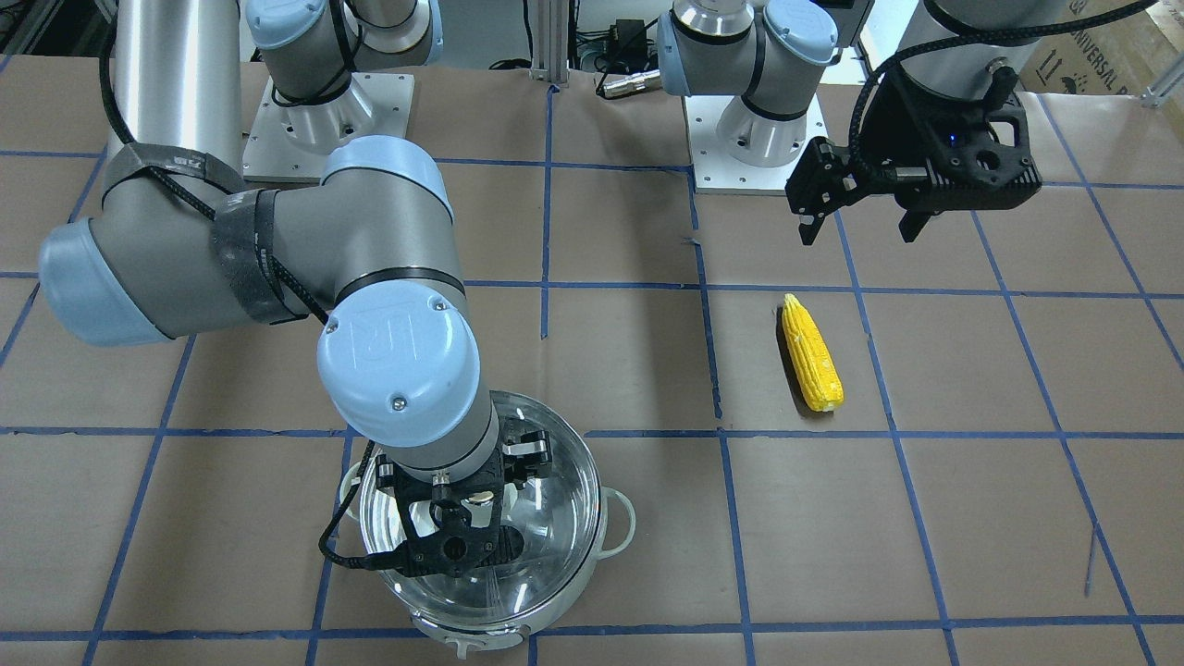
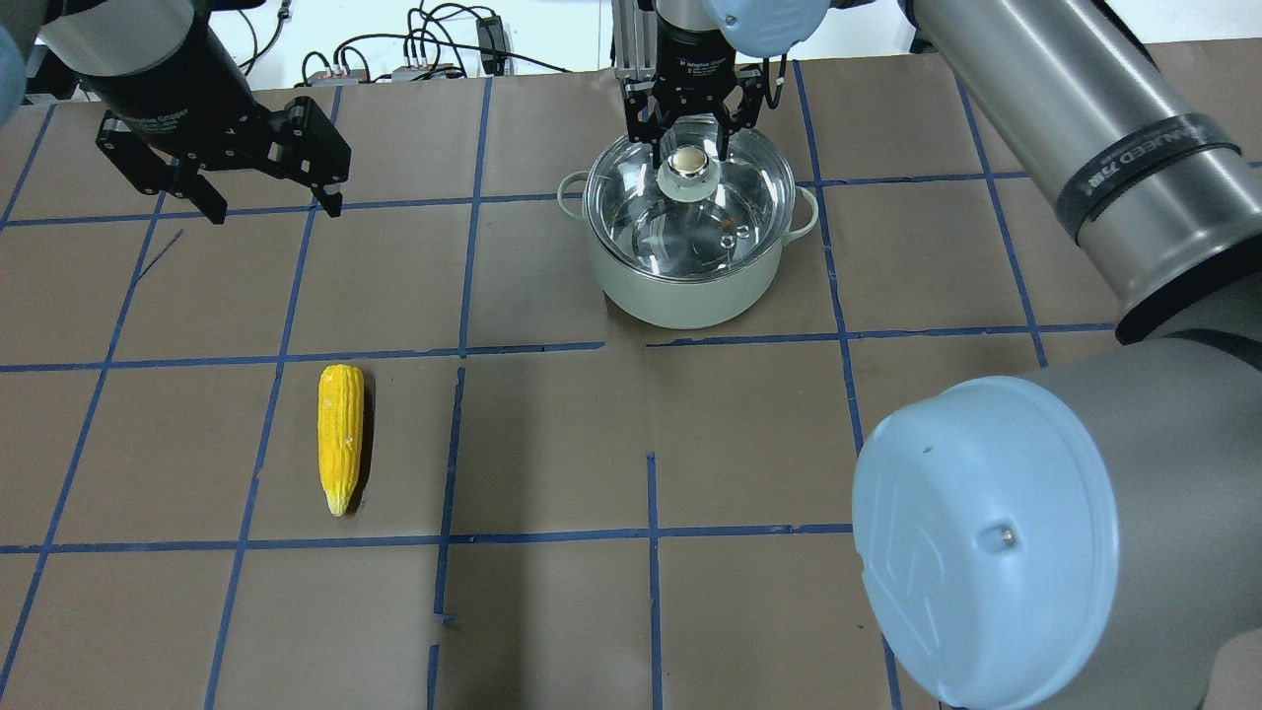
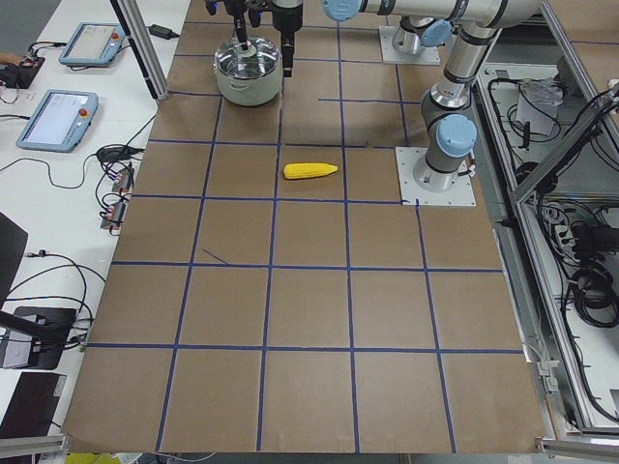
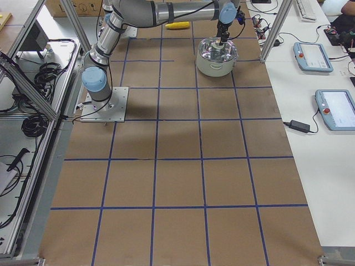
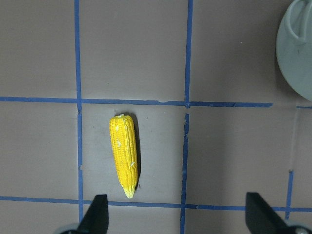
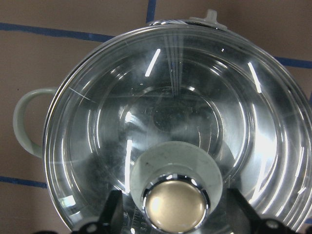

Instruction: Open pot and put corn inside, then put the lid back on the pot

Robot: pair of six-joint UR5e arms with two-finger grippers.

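Note:
The pot (image 2: 690, 291) stands at the far middle of the table with the glass lid (image 2: 710, 222) on it. My right gripper (image 2: 687, 148) hangs straight over the lid, open, with a finger on each side of the knob (image 2: 687, 164) and a gap showing. In the right wrist view the knob (image 6: 175, 207) sits between the fingertips (image 6: 111, 214). The corn (image 2: 340, 439) lies flat on the table at the left. My left gripper (image 2: 274, 209) is open and empty, high above the table; the corn (image 5: 124, 153) shows below it in the left wrist view.
Brown paper with a blue tape grid covers the table (image 2: 552, 444). The pot's edge (image 5: 297, 53) shows at the top right of the left wrist view. The arm bases (image 1: 758, 139) stand at the robot's side of the table.

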